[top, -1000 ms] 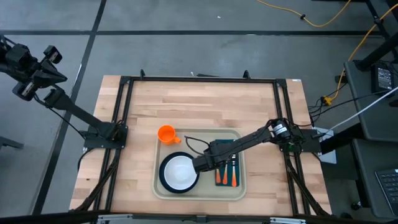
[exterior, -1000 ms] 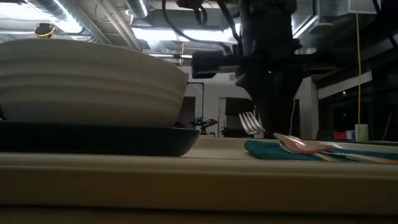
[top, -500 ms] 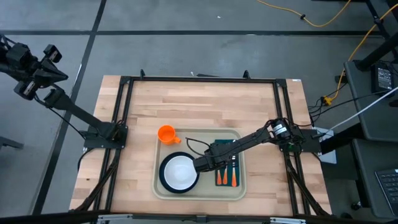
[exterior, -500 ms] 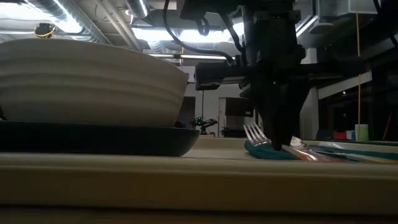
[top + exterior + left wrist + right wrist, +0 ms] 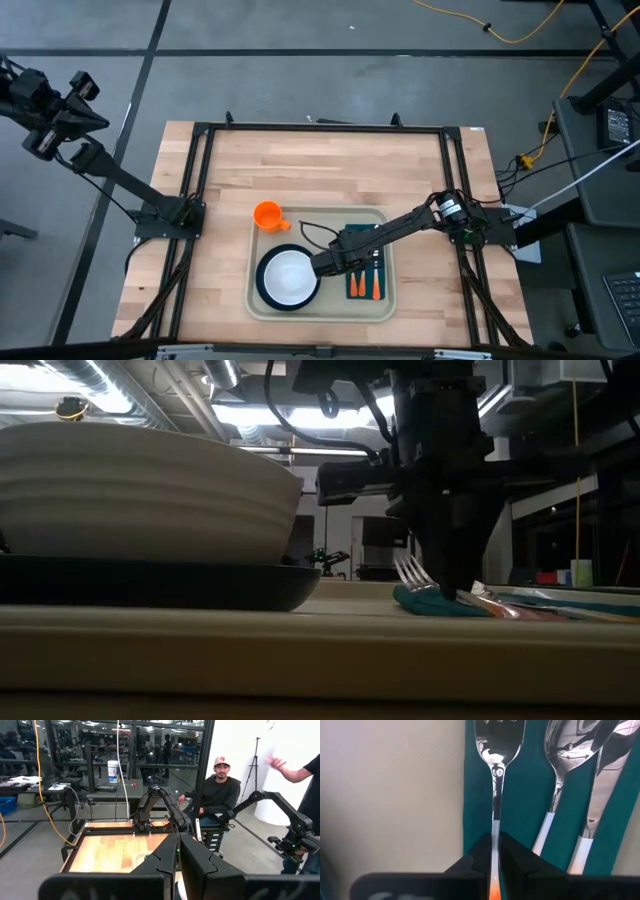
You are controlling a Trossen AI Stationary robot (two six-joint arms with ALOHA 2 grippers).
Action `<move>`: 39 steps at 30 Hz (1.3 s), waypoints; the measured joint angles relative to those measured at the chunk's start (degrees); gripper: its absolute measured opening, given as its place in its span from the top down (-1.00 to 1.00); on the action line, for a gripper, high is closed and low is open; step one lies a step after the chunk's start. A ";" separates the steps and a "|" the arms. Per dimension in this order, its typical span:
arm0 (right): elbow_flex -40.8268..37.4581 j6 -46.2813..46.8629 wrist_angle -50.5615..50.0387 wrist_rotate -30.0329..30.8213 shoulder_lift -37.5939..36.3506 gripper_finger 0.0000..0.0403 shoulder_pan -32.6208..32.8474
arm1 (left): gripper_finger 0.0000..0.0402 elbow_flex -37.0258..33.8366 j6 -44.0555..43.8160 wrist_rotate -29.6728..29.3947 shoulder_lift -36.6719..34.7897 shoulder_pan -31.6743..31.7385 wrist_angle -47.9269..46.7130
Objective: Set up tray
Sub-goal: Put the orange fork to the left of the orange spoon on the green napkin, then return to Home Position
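The beige tray (image 5: 320, 306) lies at the table's near middle, its rim filling the low view (image 5: 300, 650). On it a white bowl (image 5: 289, 277) sits on a dark plate (image 5: 150, 582). To the right lies a dark green napkin (image 5: 530, 795) with a spoon (image 5: 570, 745) and a knife (image 5: 615, 755). My right gripper (image 5: 345, 262) stands over the napkin's left edge, starting to open around a fork (image 5: 497, 750). An orange cup (image 5: 267, 214) stands in the tray's far left corner. My left gripper (image 5: 177, 865) waits raised beyond the table's far left corner, shut. My right gripper has the fork's handle (image 5: 494, 831) just behind its steel neck, between the two fingertips (image 5: 512, 851). The fingers come from above, pointing down, one on each side of the handle. The fork lies along the napkin's left edge, its tines (image 5: 408, 570) a little above the cloth.
The bowl and plate sit close to the left of my right gripper. Bare tray floor (image 5: 390, 795) shows beside the napkin. Black frame rails (image 5: 200, 160) run along the table's edges. Two people (image 5: 220, 790) are in the room beyond the table.
My right gripper has come down toward the napkin, now starting to open around the fork. The fork has dropped with it, its tines now just above the cloth. Most of the descent fell in the first half second; since then it has hardly moved.
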 joint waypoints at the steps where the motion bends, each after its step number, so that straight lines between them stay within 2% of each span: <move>1: 0.00 0.27 0.00 0.00 0.00 0.82 0.00 | 0.93 0.00 0.00 0.00 0.00 0.00 0.00; 21: 0.00 0.76 3.38 0.16 0.00 0.76 0.02 | 0.94 0.01 0.00 0.15 0.00 0.00 -0.04; 27: 1.39 -0.54 7.05 4.03 -1.38 0.53 0.02 | 0.93 0.00 0.04 0.40 0.00 0.00 -0.13; 30: 4.21 -1.64 6.34 8.76 -2.68 0.36 0.04 | 0.94 0.01 0.02 0.46 0.00 0.00 -0.15; 34: 9.16 -12.35 5.88 18.19 -5.61 0.21 -0.45 | 0.95 0.01 0.03 0.48 0.00 0.00 -0.20; 39: 18.23 -38.33 6.93 27.11 -9.64 0.16 -4.40 | 0.93 -0.02 0.04 0.46 0.00 0.00 -0.13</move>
